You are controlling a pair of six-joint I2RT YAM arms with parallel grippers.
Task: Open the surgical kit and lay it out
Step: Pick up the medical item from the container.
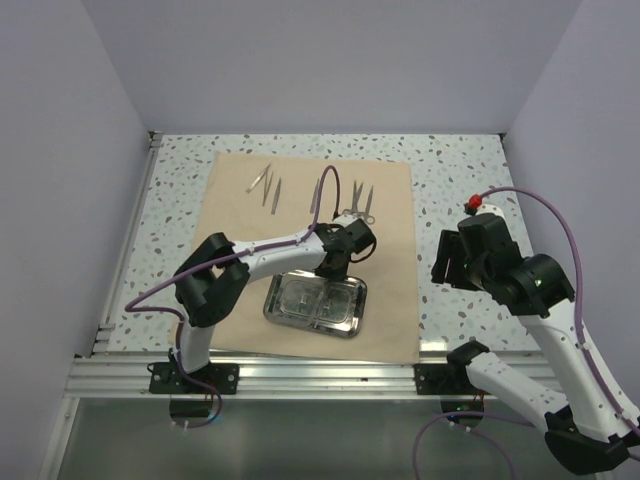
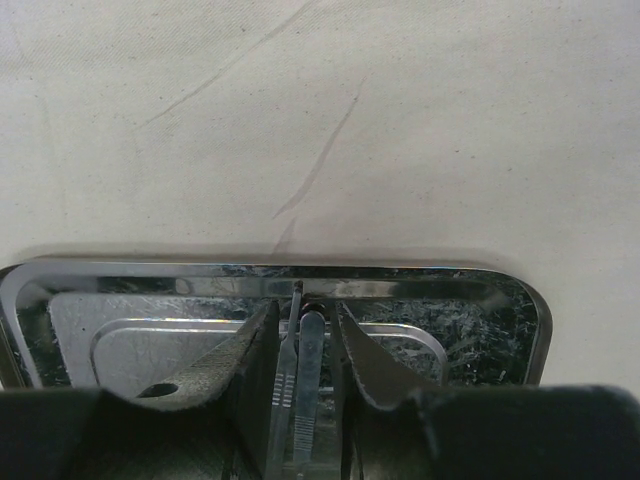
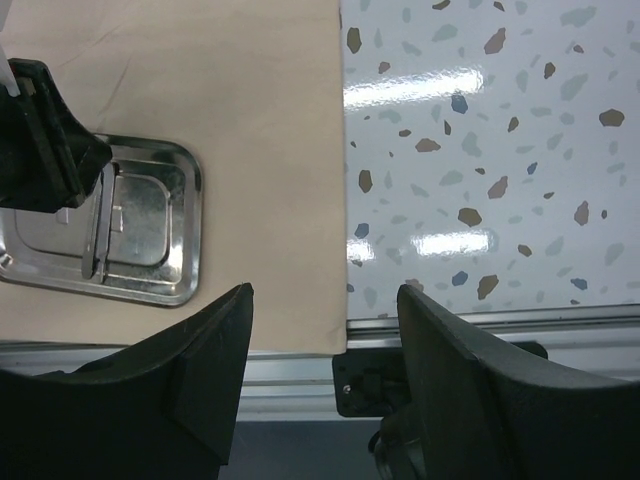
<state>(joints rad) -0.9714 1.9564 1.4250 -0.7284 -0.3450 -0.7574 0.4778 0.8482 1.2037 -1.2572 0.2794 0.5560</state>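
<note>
The cloth (image 1: 390, 300) is open, with scissors (image 1: 358, 205) and tweezers (image 1: 268, 187) laid out up top. Two thin tools wait in the tray (image 2: 400, 270) between the left gripper's (image 2: 303, 312) jaws; I cannot tell if the jaws pinch them. The right gripper's (image 3: 325, 292) jaws are apart.

You are not getting anything readable here. No text, label, brand, number or sign is showing legibly on the steel tray (image 2: 400, 272), the cloth wrap (image 1: 240, 210) or the speckled counter (image 1: 460, 170) in any of the three views.
</note>
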